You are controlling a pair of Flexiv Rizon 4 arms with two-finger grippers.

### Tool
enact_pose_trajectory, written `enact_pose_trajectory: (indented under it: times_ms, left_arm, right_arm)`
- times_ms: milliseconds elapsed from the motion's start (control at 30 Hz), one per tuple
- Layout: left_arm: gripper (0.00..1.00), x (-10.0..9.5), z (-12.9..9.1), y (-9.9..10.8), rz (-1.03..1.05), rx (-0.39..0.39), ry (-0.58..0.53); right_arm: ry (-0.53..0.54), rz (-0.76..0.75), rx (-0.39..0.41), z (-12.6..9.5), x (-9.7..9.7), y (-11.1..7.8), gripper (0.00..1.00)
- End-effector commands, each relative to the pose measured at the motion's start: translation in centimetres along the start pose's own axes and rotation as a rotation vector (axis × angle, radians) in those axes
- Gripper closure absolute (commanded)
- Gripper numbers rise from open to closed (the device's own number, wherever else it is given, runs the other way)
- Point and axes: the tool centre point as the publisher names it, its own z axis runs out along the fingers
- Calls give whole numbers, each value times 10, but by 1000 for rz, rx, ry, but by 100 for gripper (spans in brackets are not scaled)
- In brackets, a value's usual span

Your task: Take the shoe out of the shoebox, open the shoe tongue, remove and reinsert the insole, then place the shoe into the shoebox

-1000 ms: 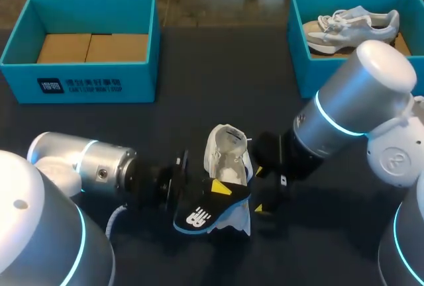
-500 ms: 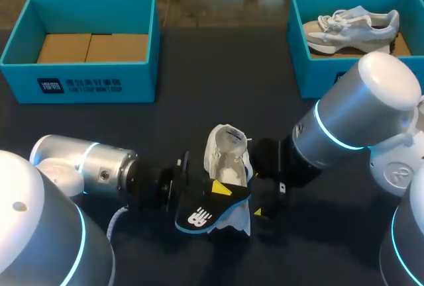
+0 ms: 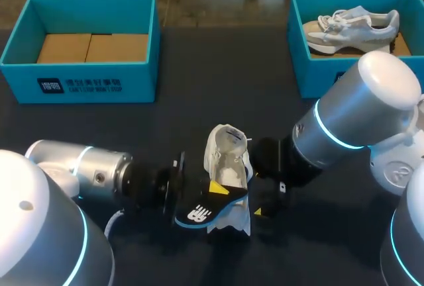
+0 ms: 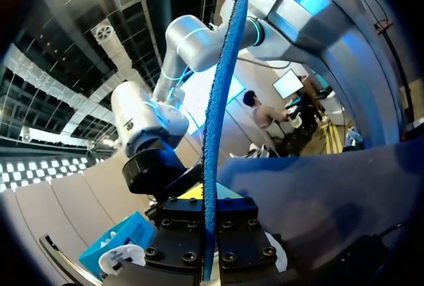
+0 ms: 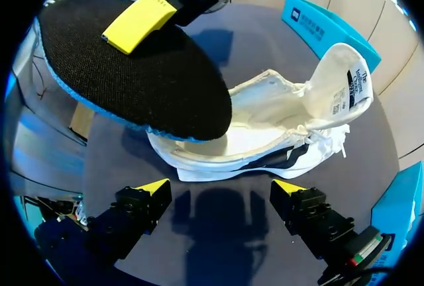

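A white shoe (image 3: 226,159) stands upright at the table's middle, tongue pulled back and opening wide. Its black insole (image 3: 202,212), blue-edged, is out of the shoe and hangs over the heel end, with my left gripper (image 3: 215,190) shut on it. In the left wrist view the insole (image 4: 215,127) shows edge-on, clamped in the left gripper (image 4: 209,236). In the right wrist view the insole (image 5: 132,74) hovers above the shoe (image 5: 271,124), a yellow tip of the left gripper (image 5: 140,20) lying on it. My right gripper (image 3: 260,191) (image 5: 220,190) stands open beside the shoe, holding nothing.
A teal shoebox (image 3: 79,77) with a cardboard floor stands at the back left. A second teal shoebox (image 3: 301,61) at the back right holds another pale shoe (image 3: 351,26). Dark tabletop (image 3: 218,81) lies between them.
My left arm has barely moved, keeping the insole by the shoe. The right arm shifted slightly early on, then held still.
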Motion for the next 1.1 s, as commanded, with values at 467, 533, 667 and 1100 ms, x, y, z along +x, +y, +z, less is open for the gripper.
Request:
enact_pose_trajectory:
  times_ms: [467, 533, 667, 1100]
  left_arm:
    - [100, 3, 7, 16, -22, -16, 8]
    - [100, 2, 8, 17, -23, -16, 7]
    - [100, 3, 8, 21, -30, -19, 2]
    - [100, 2, 11, 35, -19, -53, -8]
  right_arm:
    - [-1, 1, -1, 2, 1, 0, 0]
    - [-1, 1, -1, 2, 1, 0, 0]
    - [-1, 1, -1, 2, 1, 0, 0]
    - [-1, 1, -1, 2, 1, 0, 0]
